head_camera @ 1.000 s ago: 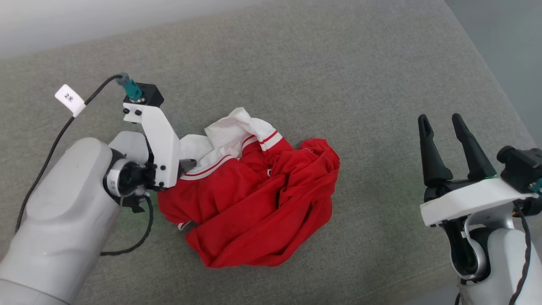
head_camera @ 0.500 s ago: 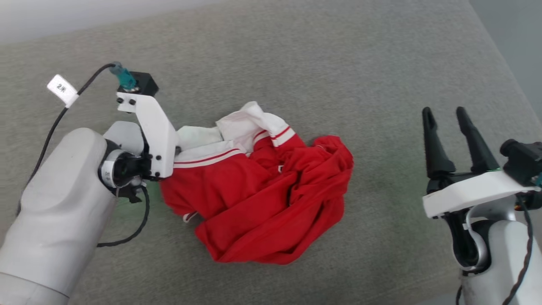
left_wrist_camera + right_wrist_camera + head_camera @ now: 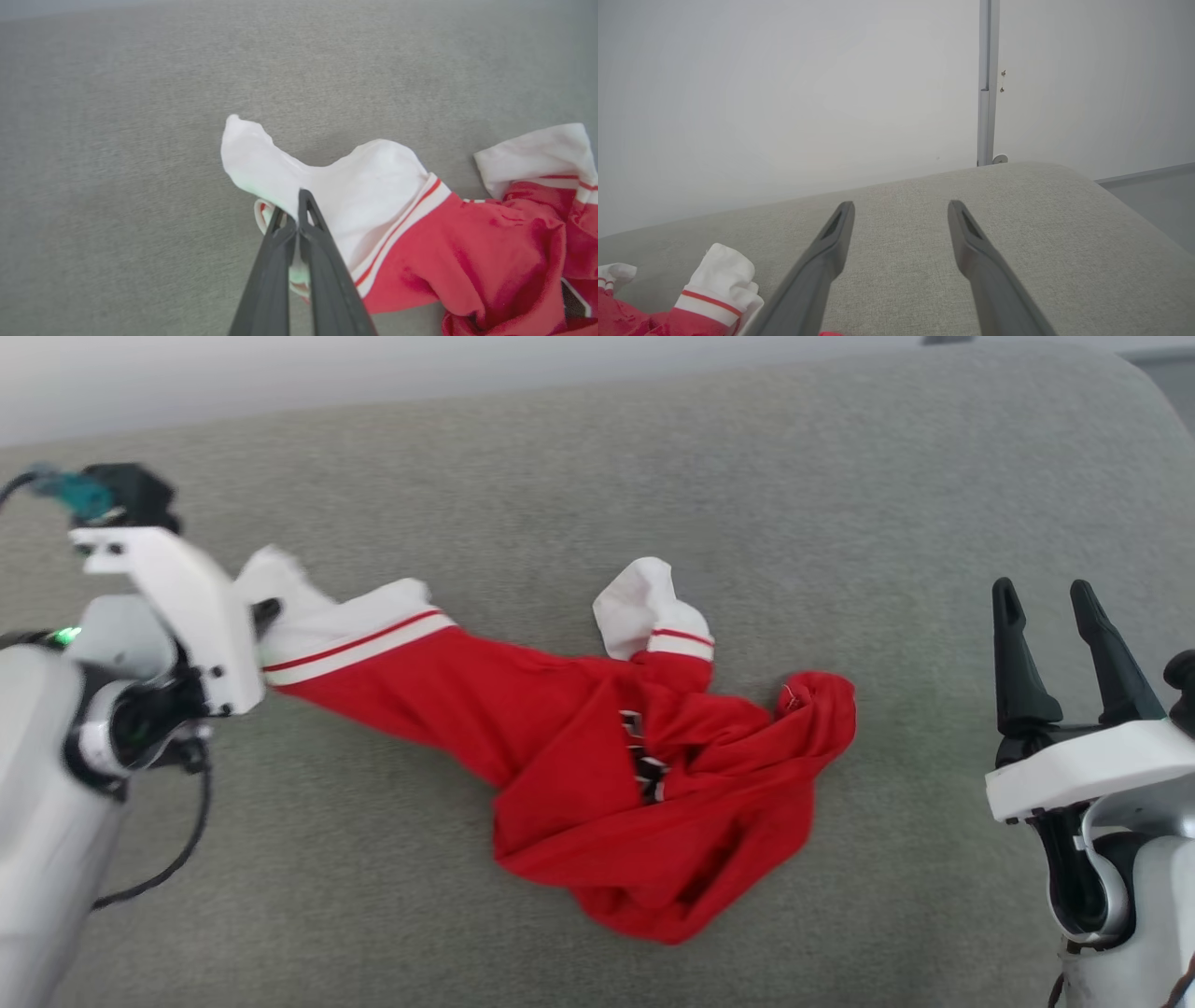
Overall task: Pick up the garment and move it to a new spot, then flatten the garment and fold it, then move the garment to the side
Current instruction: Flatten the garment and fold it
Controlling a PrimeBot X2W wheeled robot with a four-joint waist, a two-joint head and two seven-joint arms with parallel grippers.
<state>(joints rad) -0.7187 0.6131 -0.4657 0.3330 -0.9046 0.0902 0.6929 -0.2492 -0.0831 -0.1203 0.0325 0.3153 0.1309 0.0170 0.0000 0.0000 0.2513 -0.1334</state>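
The garment (image 3: 597,775), a red T-shirt with white sleeves and striped trim, lies stretched across the grey cushion, bunched at its right end. My left gripper (image 3: 266,614) is shut on the white sleeve at the garment's left end; in the left wrist view the gripper (image 3: 293,205) pinches the white sleeve (image 3: 355,186) between closed fingers. The other white sleeve (image 3: 653,611) stands up mid-cushion and shows in the right wrist view too, where the sleeve (image 3: 721,280) sits at lower left. My right gripper (image 3: 1046,597) is open, off to the garment's right, nothing between its fingers (image 3: 836,228).
The grey fabric cushion (image 3: 560,467) carries everything; its rounded right edge (image 3: 1153,392) drops off near my right arm. A pale wall with a vertical metal strip (image 3: 986,84) stands behind the cushion. A black cable (image 3: 159,868) hangs from my left wrist.
My left gripper closed on the white sleeve and pulled it left and up, drawing the crumpled garment out into a long shape. The head view also shifted. The right gripper stayed open.
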